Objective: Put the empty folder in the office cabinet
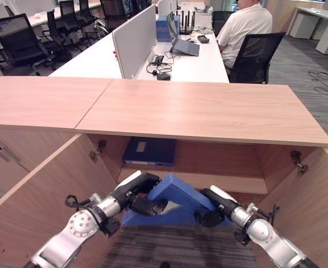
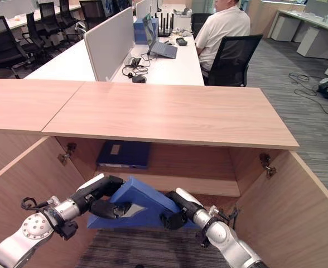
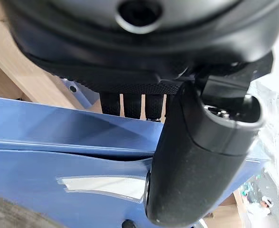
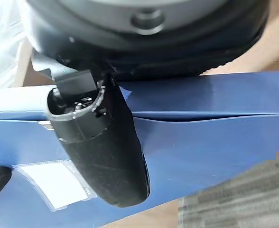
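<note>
Left wrist view shows the left hand [image 3: 196,156] clamped on the blue folder [image 3: 59,147]: its thumb lies across the near face beside a white label and its fingers [image 3: 130,102] curl over the far edge. In its own wrist view the right hand [image 4: 101,142] grips the same folder in the same way, thumb on the near face, the rest of the hand over the top edge.

From the head views, the folder [image 1: 172,195] hangs between the two hands just in front of the open cabinet [image 1: 208,111], low down over the carpet. Its long axis runs roughly across the opening, from the left hand [image 1: 144,195] to the right hand [image 1: 208,212], and it is tilted, with a corner peaked upward between them. Both hands are about equally close to the opening, so neither leads.

The move ahead, as I judge it, is forward into the cabinet. The wooden shelf [image 1: 220,178] lies just behind the folder and its front edge is near the folder's raised corner; that edge could catch it. Both doors, the left door [image 1: 41,190] and the right door [image 1: 314,206], stand swung open beside the arms, leaving free room in the middle. A darker blue folder [image 1: 150,151] already lies on the shelf toward the left; the right part looks free.

Beyond the cabinet top, a person [image 1: 245,28] sits at a desk.
</note>
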You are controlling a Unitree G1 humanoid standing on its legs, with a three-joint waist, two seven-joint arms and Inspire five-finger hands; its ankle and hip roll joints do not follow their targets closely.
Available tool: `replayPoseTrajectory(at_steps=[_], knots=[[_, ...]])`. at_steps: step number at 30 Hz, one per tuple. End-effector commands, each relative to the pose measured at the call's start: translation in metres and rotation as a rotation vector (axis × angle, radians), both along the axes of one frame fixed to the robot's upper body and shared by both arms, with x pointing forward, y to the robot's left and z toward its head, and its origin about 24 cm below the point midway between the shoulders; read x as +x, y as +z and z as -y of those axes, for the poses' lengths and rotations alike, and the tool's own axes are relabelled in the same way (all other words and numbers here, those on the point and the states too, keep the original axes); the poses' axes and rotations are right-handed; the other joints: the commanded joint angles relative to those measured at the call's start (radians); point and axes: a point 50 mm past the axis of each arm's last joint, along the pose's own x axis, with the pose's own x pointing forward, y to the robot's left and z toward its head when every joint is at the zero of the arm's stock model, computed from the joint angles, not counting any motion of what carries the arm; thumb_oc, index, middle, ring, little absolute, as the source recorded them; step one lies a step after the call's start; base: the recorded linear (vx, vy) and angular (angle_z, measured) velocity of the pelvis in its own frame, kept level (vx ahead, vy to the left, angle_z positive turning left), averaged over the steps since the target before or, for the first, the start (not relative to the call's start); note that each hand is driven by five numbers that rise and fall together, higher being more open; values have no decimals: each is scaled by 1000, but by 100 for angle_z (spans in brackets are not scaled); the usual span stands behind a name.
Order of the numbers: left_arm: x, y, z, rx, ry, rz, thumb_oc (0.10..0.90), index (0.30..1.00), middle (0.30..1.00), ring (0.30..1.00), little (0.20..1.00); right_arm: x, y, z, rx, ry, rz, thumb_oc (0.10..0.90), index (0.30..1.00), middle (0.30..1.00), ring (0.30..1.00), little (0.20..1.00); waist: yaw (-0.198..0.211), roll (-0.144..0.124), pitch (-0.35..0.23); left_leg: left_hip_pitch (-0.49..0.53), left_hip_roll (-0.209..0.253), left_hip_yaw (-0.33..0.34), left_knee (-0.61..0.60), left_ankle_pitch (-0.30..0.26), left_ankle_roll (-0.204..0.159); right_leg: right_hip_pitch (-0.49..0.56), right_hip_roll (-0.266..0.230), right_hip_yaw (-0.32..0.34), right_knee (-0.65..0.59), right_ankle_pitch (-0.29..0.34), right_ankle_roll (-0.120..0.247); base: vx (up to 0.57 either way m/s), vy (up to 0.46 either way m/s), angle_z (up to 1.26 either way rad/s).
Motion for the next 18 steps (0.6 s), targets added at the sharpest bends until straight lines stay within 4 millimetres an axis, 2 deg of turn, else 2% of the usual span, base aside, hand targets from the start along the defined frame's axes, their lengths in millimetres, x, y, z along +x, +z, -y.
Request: replayPoseTrajectory(at_steps=[1, 3, 4, 5, 6, 10, 12, 13, 14, 16, 17, 18], knots=[[15, 69, 56, -379, -267, 263, 400, 300, 300, 300, 300, 16, 15, -4, 145, -71, 44, 400, 300, 300, 300, 300, 10, 12, -58, 85, -16, -38, -5, -176, 0, -87, 16, -107, -1, 31, 44, 0, 0, 0], [14, 68, 58, -389, -292, 234, 400, 300, 300, 300, 300, 12, 9, -3, 166, -88, 5, 400, 300, 300, 300, 300, 7, 13, -56, 85, -16, -36, -5, -177, 0, -88, 14, -108, -1, 33, 46, 0, 0, 0], [13, 65, 60, -394, -301, 207, 463, 394, 394, 394, 394, 11, 7, -1, 164, -93, -6, 400, 300, 300, 300, 300, 4, 14, -55, 84, -17, -35, -5, -177, 1, -91, 14, -108, -1, 35, 48, 0, 0, 0], [13, 65, 59, -387, -307, 202, 595, 592, 592, 592, 592, 11, 7, 0, 157, -92, -2, 400, 300, 300, 300, 300, 4, 15, -55, 85, -17, -35, -5, -178, 1, -92, 13, -107, -1, 36, 49, 15, 32, 0], [13, 62, 56, -387, -290, 183, 800, 900, 900, 900, 900, 12, 10, 4, 135, -91, 16, 400, 300, 300, 300, 300, 3, 16, -55, 84, -17, -31, -5, -179, 2, -93, 11, -106, -1, 38, 52, 18, 42, -1], [15, 50, 41, -404, -193, 143, 800, 900, 900, 900, 900, 25, 25, 19, 1, -93, 135, 400, 300, 300, 300, 300, 7, 21, -49, 78, -21, -22, -5, -180, 8, -104, 5, -101, -1, 44, 60, 7, 57, -3], [15, 34, 17, -381, -39, 119, 800, 900, 900, 900, 900, 28, 31, 32, -107, -104, 185, 400, 300, 300, 300, 300, 16, 22, -45, 71, -24, -15, -5, -182, 14, -111, -1, -98, 1, 47, 64, 17, 89, -8], [15, 12, 14, -402, 54, 59, 800, 900, 900, 900, 900, 22, 14, 23, -131, -85, 141, 400, 300, 300, 300, 300, 22, 24, -41, 77, -26, -16, -5, -190, 19, -106, -4, -96, 2, 40, 64, 31, 79, -14], [14, -7, 5, -431, 166, 5, 800, 900, 900, 900, 900, 20, 8, 21, -164, -79, 133, 400, 300, 300, 300, 300, 22, 27, -38, 75, -28, -17, -5, -190, 22, -108, -6, -94, 3, 41, 64, 37, 88, -15], [2, -46, -18, -516, 423, -112, 800, 900, 900, 900, 900, 12, 3, 36, -223, -129, 115, 400, 300, 300, 300, 300, 21, 28, -29, 69, -32, -9, -5, -188, 28, -120, -9, -87, 11, 43, 69, -3, 67, -14], [2, -46, -17, -516, 423, -112, 800, 900, 900, 900, 900, 12, 3, 36, -223, -129, 115, 400, 300, 300, 300, 300, 22, 28, -29, 68, -32, -9, -5, -188, 28, -121, -8, -86, 11, 43, 69, -39, 75, -13], [-12, -78, -40, -546, 672, -184, 800, 900, 900, 900, 900, 9, 4, 52, -268, -187, 121, 400, 300, 300, 300, 300, 19, 26, -19, 58, -34, -1, -5, -185, 32, -136, -10, -77, 20, 44, 72, -38, 76, -6]])
